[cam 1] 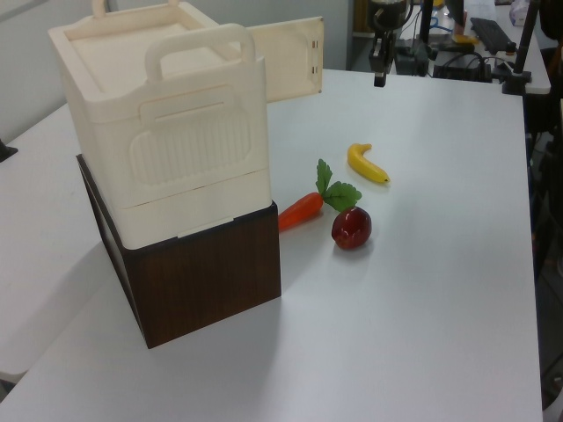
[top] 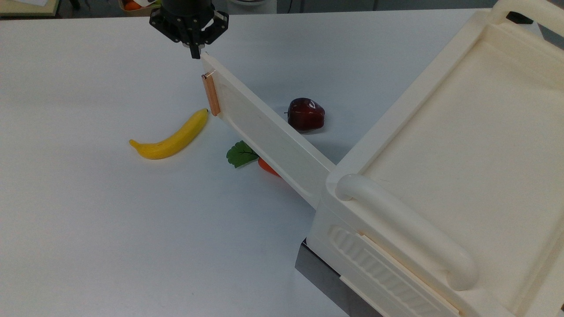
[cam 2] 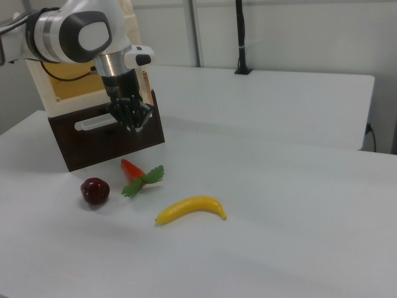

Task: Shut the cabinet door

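**Q:** Where does the job stand?

**A:** The cabinet door (top: pixel 264 132) stands wide open, swung out over the table (top: pixel 88 220) from the cream cabinet (top: pixel 462 145) at the top view's right. Its copper handle strip (top: pixel 211 94) marks the free end, far from the hinge. The closing push, by the look of it, is not yet begun.

**Q:** And the tool?

**A:** The tool (top: pixel 194 55) hangs at the door's far tip in the top view, its fingers clenched together into one narrow point, grasping nothing. In the top view the tip appears just beside the door's end corner; whether it touches cannot be told. In the left view the tool (cam 1: pixel 379 79) sits to the right of the panel, apart from it.

**Q:** How should the push go?

**A:** Likely best as a sweep against the door's broad face near the handle end, where leverage is greatest, following the hinge's arc rather than a straight line. Contact low enough on the panel should keep the point from slipping over the top edge.

**Q:** Any hazards?

**A:** A banana (top: pixel 171 136), an apple (top: pixel 306 114) and a carrot (top: pixel 267 166) with its green leaf (top: pixel 240 153) lie on the table near the door. In the left view they rest lower than the door, so the swing probably clears them; the tool should stay high.
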`<state>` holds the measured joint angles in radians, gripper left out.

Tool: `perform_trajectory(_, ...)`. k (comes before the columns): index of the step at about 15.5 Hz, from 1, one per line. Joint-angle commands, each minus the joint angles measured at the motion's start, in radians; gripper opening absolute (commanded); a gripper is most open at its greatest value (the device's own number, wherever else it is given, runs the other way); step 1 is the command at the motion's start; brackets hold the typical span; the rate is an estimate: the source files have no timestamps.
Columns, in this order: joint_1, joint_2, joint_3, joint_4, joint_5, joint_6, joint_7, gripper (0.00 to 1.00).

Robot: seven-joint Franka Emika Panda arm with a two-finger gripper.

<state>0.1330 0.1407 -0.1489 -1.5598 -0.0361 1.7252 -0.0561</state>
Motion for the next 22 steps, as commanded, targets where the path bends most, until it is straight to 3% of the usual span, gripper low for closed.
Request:
perform_trajectory(1,0.002,-0.023,0.000,0.015,-0.004,-0.015,0.018,0.00)
perform_trajectory(8,-0.007,-0.013,-0.005,0.210,0.018,0.054,0.068,0.00)
perform_trajectory(16,-0.016,0.042,0.000,0.204,0.031,0.583,0.177,0.00)
perform_trajectory(22,0.026,0.089,0.012,0.199,0.035,0.636,0.278,0.00)
